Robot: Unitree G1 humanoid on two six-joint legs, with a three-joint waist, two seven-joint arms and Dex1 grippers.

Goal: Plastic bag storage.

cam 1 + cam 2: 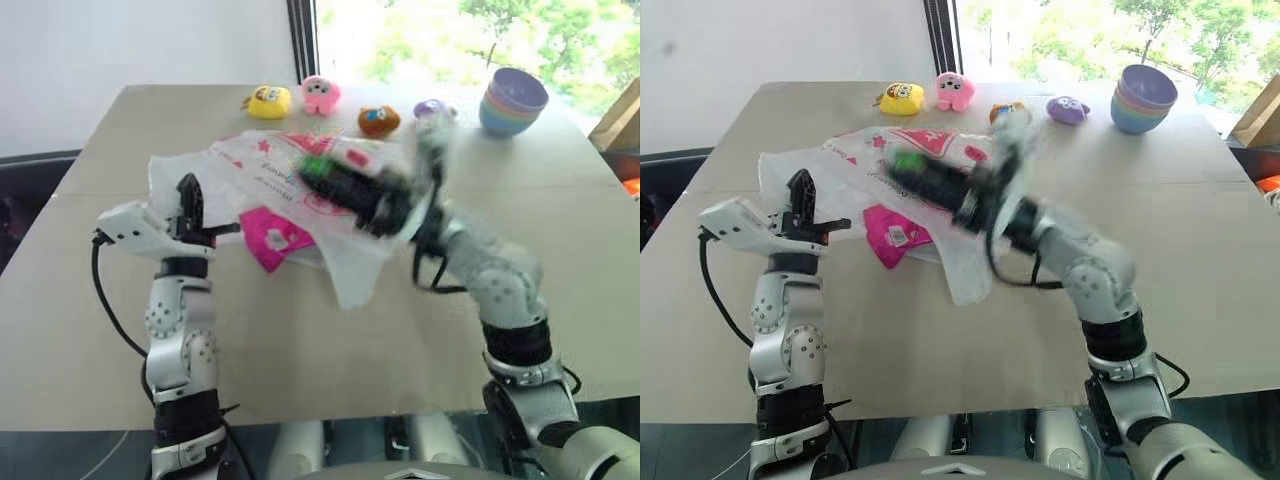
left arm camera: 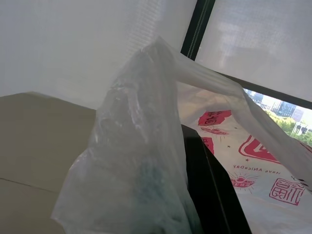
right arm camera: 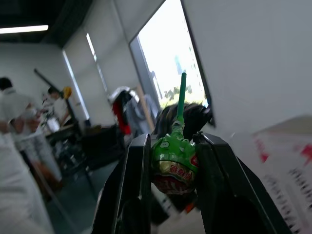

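Note:
The plastic bag [image 1: 262, 168], translucent white with red print, lies crumpled on the tan table [image 1: 300, 340]. One edge of it is lifted at the left, where my left gripper [image 1: 189, 203] is shut on it; in the left wrist view the film [image 2: 136, 161] drapes over a black finger [image 2: 209, 190]. My right gripper [image 3: 173, 141] hovers over the bag's middle, pointing toward my left, blurred in the head views. It is shut on a green lollipop [image 3: 173, 163] whose stick points outward. A magenta snack packet [image 1: 272, 236] lies by the bag's near side.
Along the table's far edge sit a yellow toy [image 1: 270, 101], a pink toy [image 1: 320, 93], an orange toy [image 1: 379, 120] and a purple toy [image 1: 432, 108]. A stack of pastel bowls [image 1: 513, 101] stands far right. People [image 3: 14, 112] show in the room behind.

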